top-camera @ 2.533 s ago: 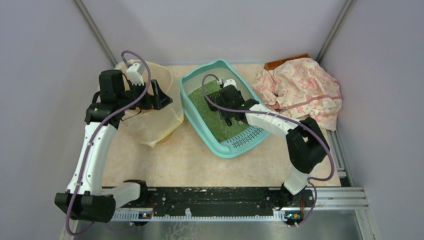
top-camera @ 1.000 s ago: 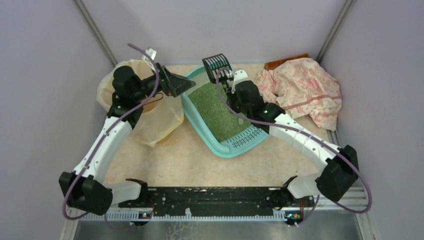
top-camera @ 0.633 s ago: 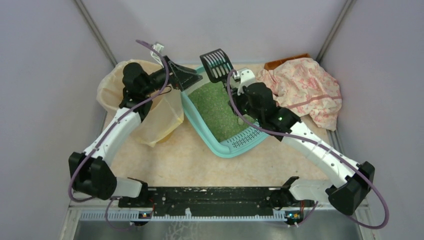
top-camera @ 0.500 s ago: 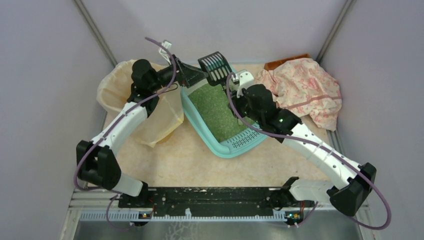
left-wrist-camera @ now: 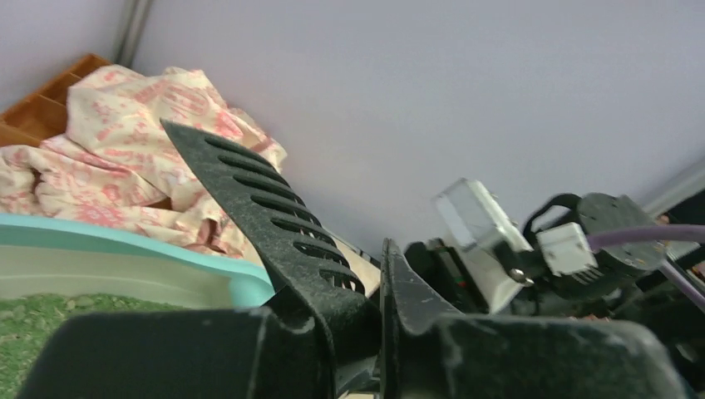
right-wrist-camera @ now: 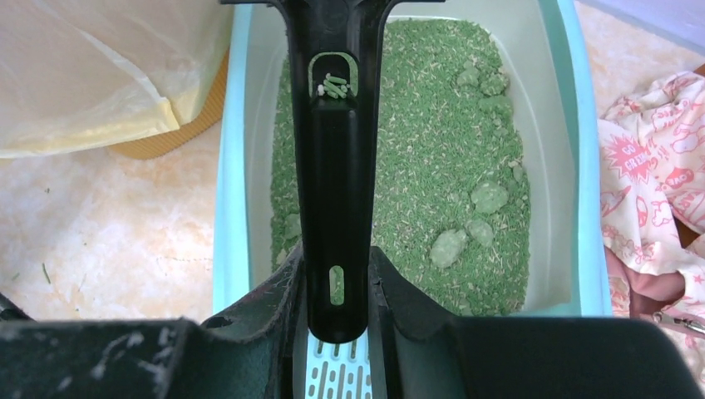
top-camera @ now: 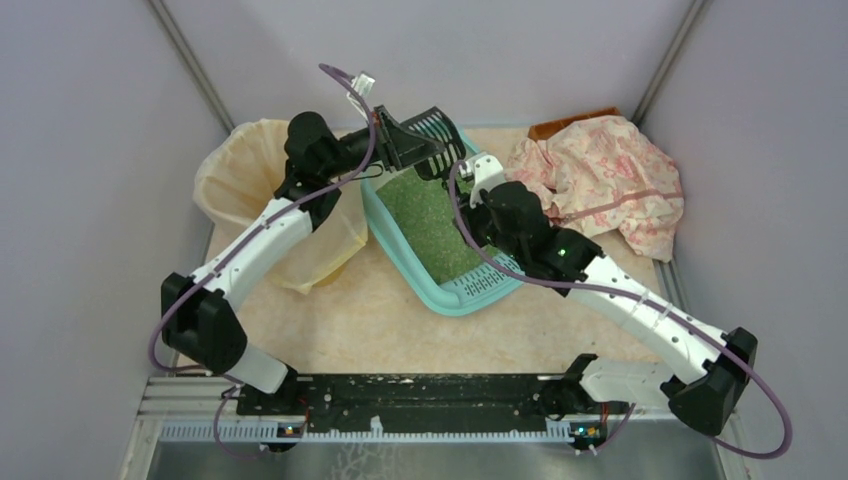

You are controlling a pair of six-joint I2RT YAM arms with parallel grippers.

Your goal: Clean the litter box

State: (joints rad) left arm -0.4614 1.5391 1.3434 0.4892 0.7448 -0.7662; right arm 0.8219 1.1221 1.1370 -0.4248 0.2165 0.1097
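Both on black slotted plastic scoop (right-wrist-camera: pixel 334 158): right end effector (right-wrist-camera: pixel 336 287) grips handle, left end effector (left-wrist-camera: pixel 376 309) clamps head. Risk: mismatched pulls wrench it loose over teal plastic litter box (right-wrist-camera: pixel 224 216).

The litter box (top-camera: pixel 452 302) is smooth teal plastic with a faint sheen, paler on its inner walls. The granules (right-wrist-camera: pixel 432 166) in it are matt green, coarse and grainy, with a few lumpy, paler clumps (right-wrist-camera: pixel 449 247). The scoop (right-wrist-camera: pixel 335 166) is matt black plastic, finely textured and dusted with pale specks. The bin bag (top-camera: pixel 240 170) is thin, translucent yellowish film, wrinkled and slightly shiny. The cloth (top-camera: pixel 600 175) is soft, rumpled cream fabric printed in pink. Behind it shows brown wood (top-camera: pixel 560 127). The desk (top-camera: pixel 400 335) is smooth with a beige marbled look. The rail (top-camera: pixel 680 392) is bare brushed metal.
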